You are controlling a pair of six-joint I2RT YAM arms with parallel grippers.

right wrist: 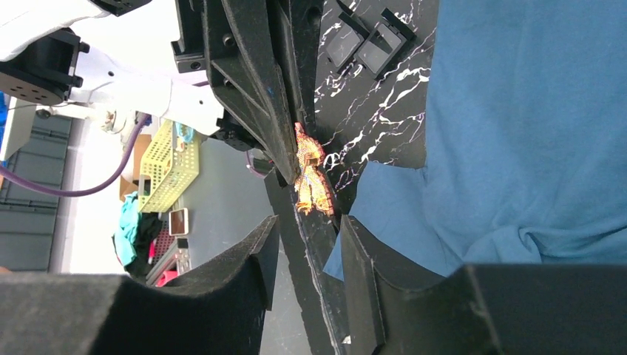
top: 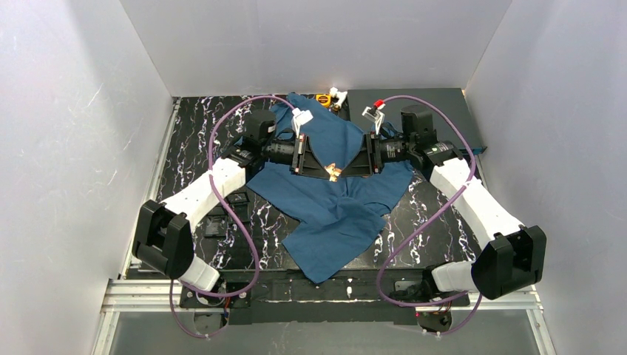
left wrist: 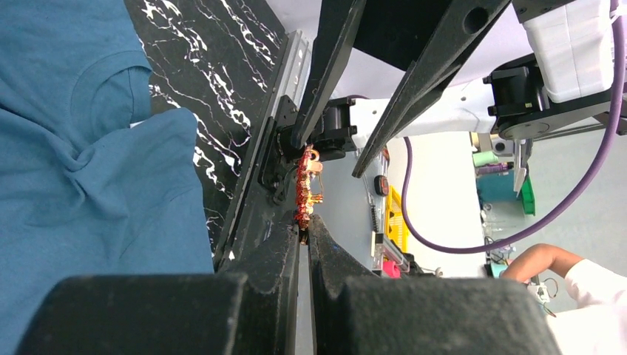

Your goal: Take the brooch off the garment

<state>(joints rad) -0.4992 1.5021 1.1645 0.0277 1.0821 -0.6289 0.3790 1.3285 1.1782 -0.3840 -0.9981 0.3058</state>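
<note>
Left claw (left wrist: 304, 231) tight on brooch (left wrist: 305, 188); right claw (right wrist: 309, 225) half-open alongside.

Plain pale grey-white walls (top: 310, 44) enclose three sides of a black table (top: 196, 140) veined in white like marble, evenly lit, with a silver aluminium rail frame (top: 148, 296) along its near edge.

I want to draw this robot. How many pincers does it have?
2. The left pincer is shut on the brooch above the middle of the garment; the right pincer faces it, open. None seem hidden.
</note>
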